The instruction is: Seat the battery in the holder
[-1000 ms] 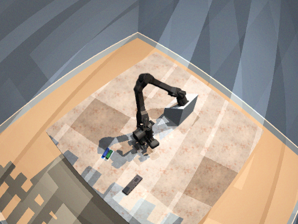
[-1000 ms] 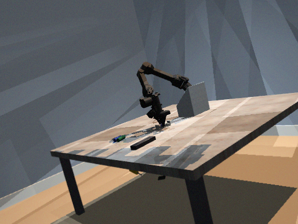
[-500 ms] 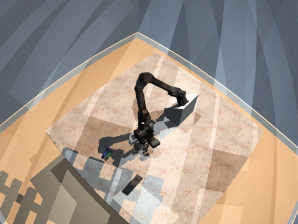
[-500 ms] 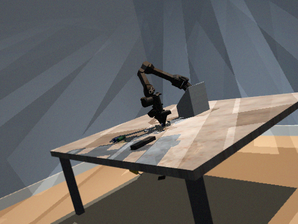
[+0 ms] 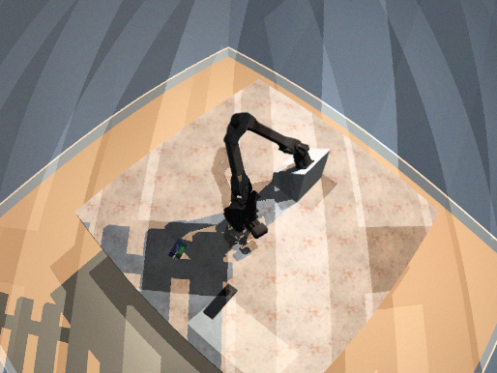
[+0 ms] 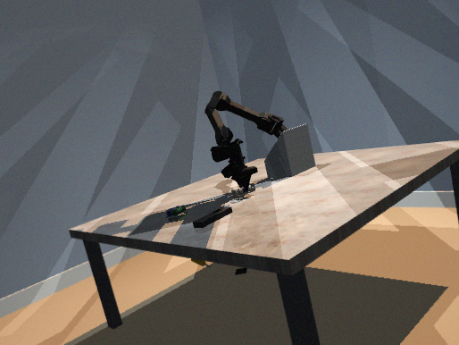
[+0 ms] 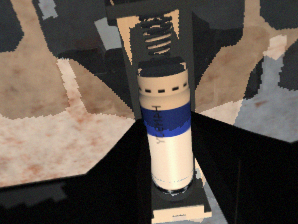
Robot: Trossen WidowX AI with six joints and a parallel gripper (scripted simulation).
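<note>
While gripper (image 7: 167,200) clamps one battery (image 7: 166,135), one holder (image 7: 156,22) waits.

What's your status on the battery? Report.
Gripper shut on battery. Battery lined up along holder, far end just short of the spring, not yet released. Nothing visible in the way.

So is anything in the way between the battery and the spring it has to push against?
Nothing visible blocks it. In the wrist view the gripper is shut on the battery, which lies along the dark holder. Its far end points at the coiled spring, and the short stretch between them shows only the holder.
</note>
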